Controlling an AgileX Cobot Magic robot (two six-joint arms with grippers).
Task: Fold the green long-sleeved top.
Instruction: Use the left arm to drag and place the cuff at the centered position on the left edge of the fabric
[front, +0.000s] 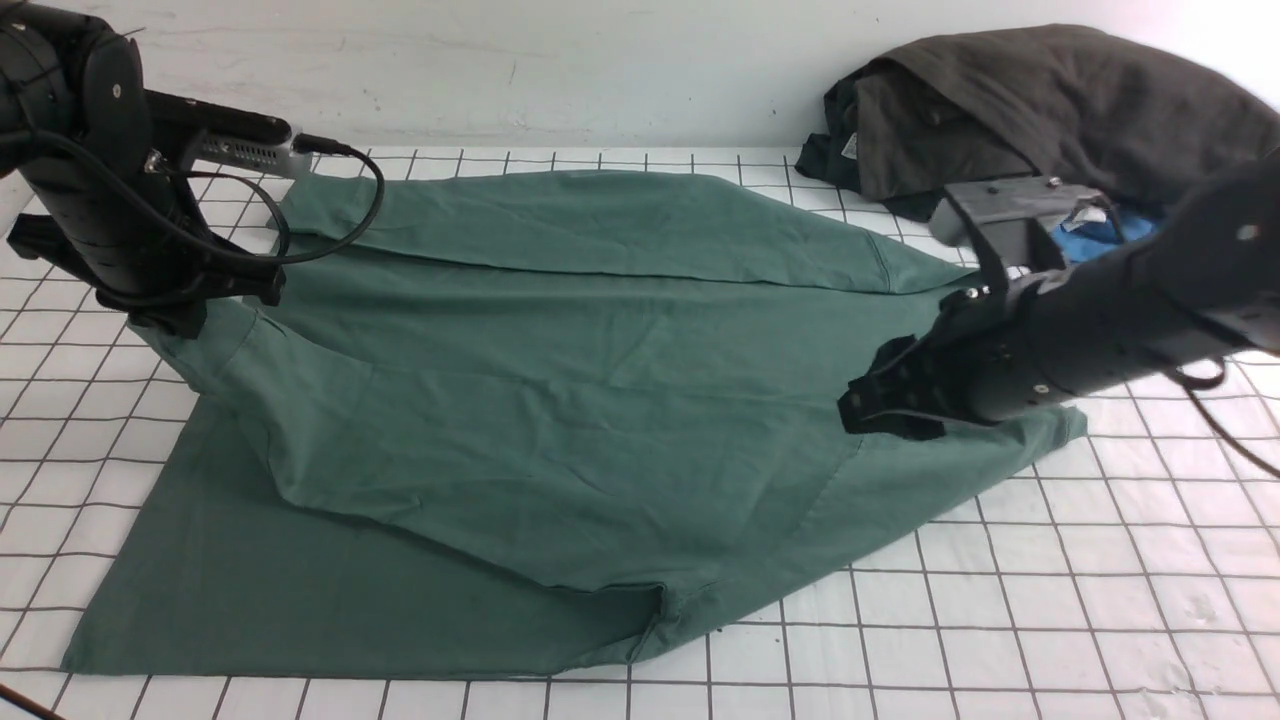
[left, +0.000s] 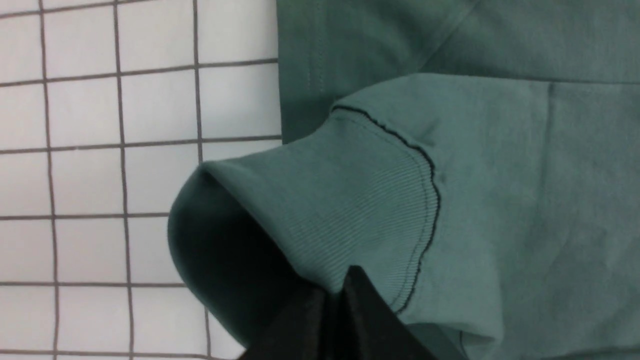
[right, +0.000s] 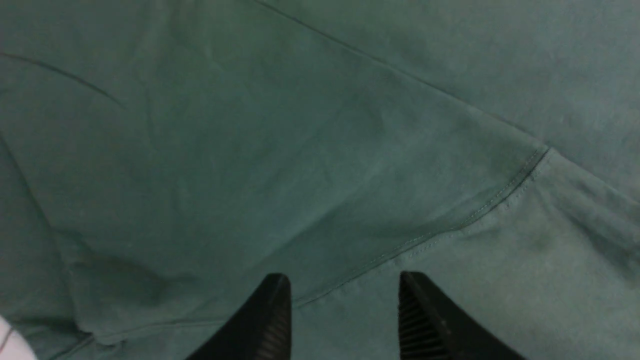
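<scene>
The green long-sleeved top (front: 560, 400) lies spread over the gridded table, with a sleeve folded across its far part. My left gripper (front: 190, 318) is at the top's left side, shut on the ribbed cuff (left: 360, 200) and holding that sleeve end lifted off the table. In the left wrist view its black fingers (left: 350, 305) press together on the cuff's edge. My right gripper (front: 862, 408) hovers low over the top's right side. It is open, with bare green cloth (right: 250, 150) and a stitched seam between its fingers (right: 272, 315).
A dark brown-grey bundled garment (front: 1030, 110) lies at the back right against the wall, with a bright blue garment (front: 1095, 238) peeking out beneath it. The white gridded table (front: 1000, 600) shows in front of and to the right of the top.
</scene>
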